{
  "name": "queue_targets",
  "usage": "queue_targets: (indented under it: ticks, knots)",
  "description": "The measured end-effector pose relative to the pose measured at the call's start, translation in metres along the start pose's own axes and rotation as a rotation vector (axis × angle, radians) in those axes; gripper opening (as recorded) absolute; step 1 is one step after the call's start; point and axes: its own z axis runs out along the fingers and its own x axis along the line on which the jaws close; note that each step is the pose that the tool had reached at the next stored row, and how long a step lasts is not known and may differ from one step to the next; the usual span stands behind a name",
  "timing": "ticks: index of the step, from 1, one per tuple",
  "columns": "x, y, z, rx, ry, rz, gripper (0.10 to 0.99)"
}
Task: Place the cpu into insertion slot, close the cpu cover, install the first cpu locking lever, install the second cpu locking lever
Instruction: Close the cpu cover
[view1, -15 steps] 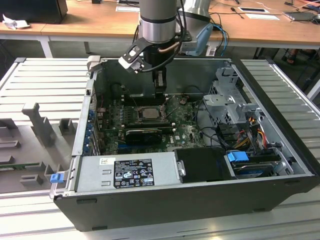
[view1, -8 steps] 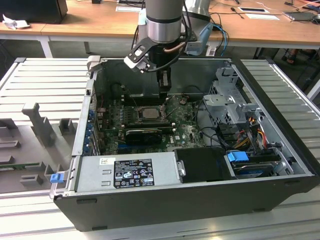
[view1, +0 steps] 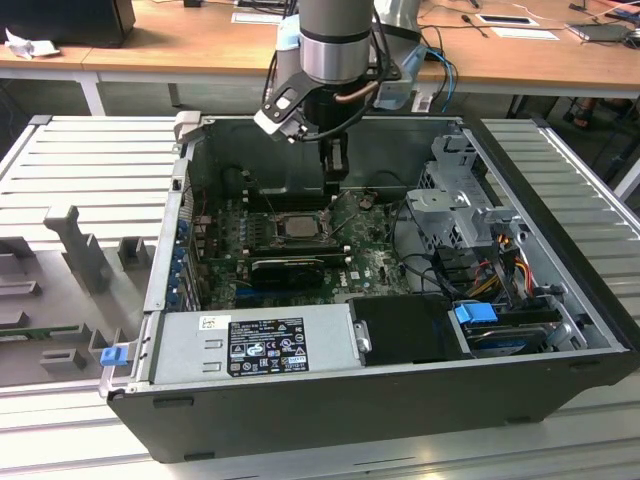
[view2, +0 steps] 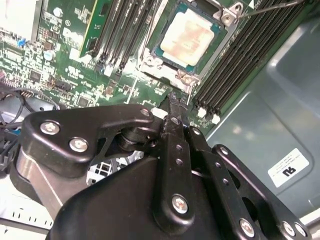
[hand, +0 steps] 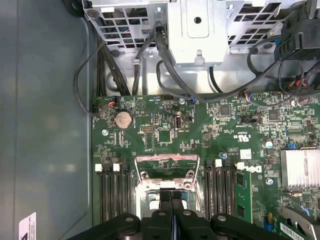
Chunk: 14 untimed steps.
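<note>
One robot arm reaches down into one open computer case (view1: 400, 405). Its single gripper (view1: 337, 178) hangs low over the green board, its two fingers pressed together with nothing between them (both wrist views show this), the tips near the slot's edge. One cpu (view2: 192, 37) lies flat in the insertion slot (view2: 151, 64), flanked by two banks of memory slots (view2: 235, 65).

The cpu (view2: 192, 36) sits in the insertion slot (view2: 150, 62) on the motherboard (view2: 65, 65), between two banks of memory slots (view2: 240, 60). The gripper (view1: 335, 178) hangs just beside the slot. The drive cage (view1: 455, 195) stands toward the exterior view's right.
</note>
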Motion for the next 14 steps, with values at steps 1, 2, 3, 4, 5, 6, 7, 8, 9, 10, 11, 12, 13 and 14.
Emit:
queue_targets:
  ticks: [1, 2, 3, 4, 5, 6, 7, 8, 9, 10, 11, 12, 13, 14]
  knots:
    - [0.0, 0.0006, -0.0006, 0.0, 0.0002, 0.0, 0.106]
    - [0.0001, 0.0022, -0.0006, 0.0, 0.0005, 0.0, 0.106]
    - [0.0002, 0.0056, -0.0005, 0.005, 0.0, 0.0, 0.106]
    - [0.0002, 0.0076, -0.0003, 0.007, -0.0002, 0.0, 0.106]
    - [0.0003, 0.0105, -0.0002, 0.01, -0.0004, 0.0, 0.106]
    - [0.0006, 0.0183, 0.0004, 0.018, -0.0007, 0.0, 0.106]
    - [0.0007, 0.0231, 0.0008, 0.021, -0.0007, 0.0, 0.106]
    - [0.0008, 0.0269, 0.0012, 0.023, -0.0007, 0.0, 0.106]
    - [0.001, 0.0309, 0.0016, 0.024, -0.0005, -0.002, 0.106]
    - [0.0012, 0.0352, 0.0028, 0.025, 0.0004, -0.012, 0.106]
    - [0.0012, 0.038, 0.0044, 0.026, 0.0008, -0.022, 0.106]
    - [0.0012, 0.0403, 0.0066, 0.026, 0.0011, -0.03, 0.106]
    - [0.0012, 0.0427, 0.0085, 0.027, 0.0013, -0.035, 0.106]
    - [0.0013, 0.046, 0.01, 0.027, 0.0013, -0.036, 0.106]
